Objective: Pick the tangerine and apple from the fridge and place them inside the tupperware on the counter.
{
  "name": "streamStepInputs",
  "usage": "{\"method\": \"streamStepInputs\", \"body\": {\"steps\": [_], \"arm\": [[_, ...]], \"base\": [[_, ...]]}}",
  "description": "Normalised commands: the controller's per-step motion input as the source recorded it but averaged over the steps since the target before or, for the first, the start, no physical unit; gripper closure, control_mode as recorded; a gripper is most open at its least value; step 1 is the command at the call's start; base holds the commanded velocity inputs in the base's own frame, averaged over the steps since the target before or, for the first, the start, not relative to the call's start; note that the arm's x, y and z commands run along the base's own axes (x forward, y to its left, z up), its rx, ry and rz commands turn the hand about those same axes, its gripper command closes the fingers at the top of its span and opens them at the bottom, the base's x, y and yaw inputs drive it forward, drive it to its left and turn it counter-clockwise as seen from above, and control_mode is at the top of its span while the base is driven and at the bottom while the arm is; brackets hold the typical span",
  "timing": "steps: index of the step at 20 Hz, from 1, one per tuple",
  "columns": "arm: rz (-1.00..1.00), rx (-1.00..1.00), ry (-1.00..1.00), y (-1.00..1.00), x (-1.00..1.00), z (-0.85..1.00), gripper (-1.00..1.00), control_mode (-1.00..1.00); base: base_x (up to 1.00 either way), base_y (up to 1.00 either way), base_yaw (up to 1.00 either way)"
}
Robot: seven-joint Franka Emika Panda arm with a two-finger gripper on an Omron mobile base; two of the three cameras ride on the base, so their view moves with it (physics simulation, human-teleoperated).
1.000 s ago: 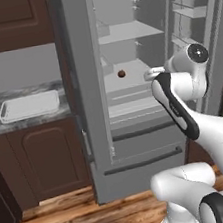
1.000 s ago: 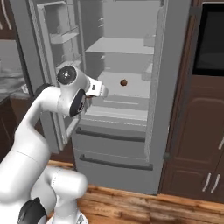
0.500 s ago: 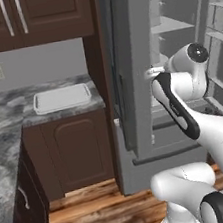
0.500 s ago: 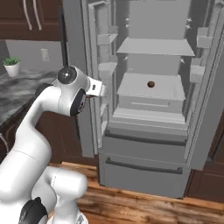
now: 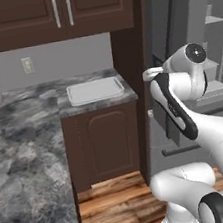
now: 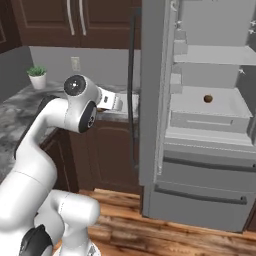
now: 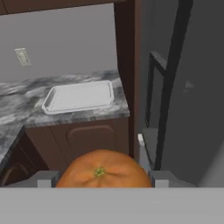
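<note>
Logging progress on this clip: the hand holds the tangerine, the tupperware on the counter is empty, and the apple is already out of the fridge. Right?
Not quite. The apple sits on a shelf inside the fridge, as the right base view shows. The rest holds: the hand holds the tangerine, and the tupperware on the counter is empty.

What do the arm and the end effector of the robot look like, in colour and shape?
The arm is glossy white, built of rounded, bulging segments, with dark bands and round dark caps at its joints. No cables can be seen. The end effector has two small grey, blocky fingers.
</note>
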Motion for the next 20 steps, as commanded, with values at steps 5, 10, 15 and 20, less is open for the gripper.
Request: {"method": "streamStepInputs", "body": {"steps": [5,10,15,20], "arm": [[0.0,0.0,0.0,0.0,0.0,0.0,1.0,1.0],[0.0,0.0,0.0,0.0,0.0,0.0,1.0,1.0],[0.0,0.0,0.0,0.0,0.0,0.0,1.0,1.0],[0.0,0.0,0.0,0.0,0.0,0.0,1.0,1.0]], "base": [[0.1,0.41,0.0],[0.41,0.21,0.0],[0.98,0.18,0.0],[0.9,0.46,0.0]]}}
